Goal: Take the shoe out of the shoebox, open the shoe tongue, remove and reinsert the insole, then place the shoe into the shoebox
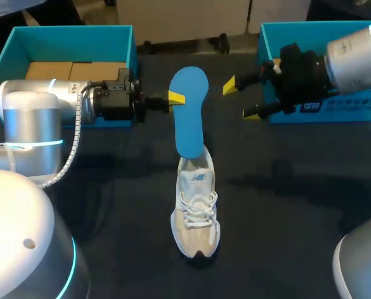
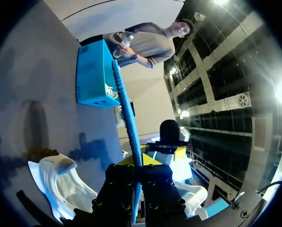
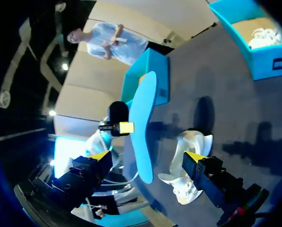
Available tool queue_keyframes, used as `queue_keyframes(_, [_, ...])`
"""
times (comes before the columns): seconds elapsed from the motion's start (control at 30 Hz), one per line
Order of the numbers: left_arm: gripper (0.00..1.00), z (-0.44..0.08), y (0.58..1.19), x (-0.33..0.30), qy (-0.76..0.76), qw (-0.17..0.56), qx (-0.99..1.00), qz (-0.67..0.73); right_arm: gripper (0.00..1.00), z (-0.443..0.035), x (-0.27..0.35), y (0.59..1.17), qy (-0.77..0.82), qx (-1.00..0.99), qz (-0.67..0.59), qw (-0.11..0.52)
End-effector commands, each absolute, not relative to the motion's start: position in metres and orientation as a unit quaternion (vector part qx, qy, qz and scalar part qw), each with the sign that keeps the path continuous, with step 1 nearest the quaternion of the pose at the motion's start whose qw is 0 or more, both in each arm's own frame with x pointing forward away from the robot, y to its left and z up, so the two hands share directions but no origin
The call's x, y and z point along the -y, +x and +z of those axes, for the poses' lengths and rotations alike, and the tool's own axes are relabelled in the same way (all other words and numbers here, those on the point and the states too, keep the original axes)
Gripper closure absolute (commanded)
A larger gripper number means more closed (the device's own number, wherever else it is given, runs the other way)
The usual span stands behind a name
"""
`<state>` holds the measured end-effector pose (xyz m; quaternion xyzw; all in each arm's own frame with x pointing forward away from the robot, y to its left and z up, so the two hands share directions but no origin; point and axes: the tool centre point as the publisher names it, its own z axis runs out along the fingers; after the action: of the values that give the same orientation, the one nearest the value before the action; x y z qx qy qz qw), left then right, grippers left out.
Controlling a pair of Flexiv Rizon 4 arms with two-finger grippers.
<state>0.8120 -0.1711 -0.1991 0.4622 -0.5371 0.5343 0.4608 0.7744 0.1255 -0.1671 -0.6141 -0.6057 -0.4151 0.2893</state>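
Observation:
A white sneaker (image 1: 197,215) stands on the dark table, toe toward the front edge. The blue insole (image 1: 190,109) is held roughly level in the air, its near end above the shoe. My left gripper (image 1: 175,98) is shut on the insole's left edge near the far end. In the left wrist view the insole (image 2: 126,113) runs edge-on out of that gripper (image 2: 140,163), with the shoe (image 2: 60,182) beside it. My right gripper (image 1: 240,100) hangs open just right of the insole. In the right wrist view the insole (image 3: 143,118) lies between the open gripper's (image 3: 147,156) fingers, untouched, and the shoe (image 3: 188,165) sits beyond.
A teal shoebox (image 1: 120,37) lined with brown paper stands at the back left, behind my left arm. A second teal shoebox (image 1: 266,37) stands at the back right, partly covered by my right arm.

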Motion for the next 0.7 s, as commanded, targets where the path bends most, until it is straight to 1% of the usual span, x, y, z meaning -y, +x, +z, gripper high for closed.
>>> queue_keyframes(0.03, [1.0,-0.199,0.812,0.171,0.462,0.461,0.538,0.533,0.0,-0.175,-0.123,0.776,-0.517,0.533,-0.532,0.408])
queue_keyframes(0.17, [1.0,-0.199,0.813,0.171,0.456,0.46,0.538,0.539,0.0,-0.178,-0.123,0.778,-0.515,0.531,-0.533,0.411])
queue_keyframes(0.27, [1.0,-0.199,0.816,0.169,0.417,0.45,0.544,0.572,0.0,-0.18,-0.122,0.78,-0.514,0.528,-0.535,0.413])
queue_keyframes(0.4, [1.0,-0.201,0.819,0.17,0.389,0.413,0.572,0.592,0.0,-0.18,-0.123,0.782,-0.511,0.526,-0.538,0.416])
queue_keyframes(0.7, [1.0,-0.184,0.821,0.158,0.276,0.319,0.64,0.642,0.0,-0.184,-0.121,0.786,-0.51,0.507,-0.544,0.431])
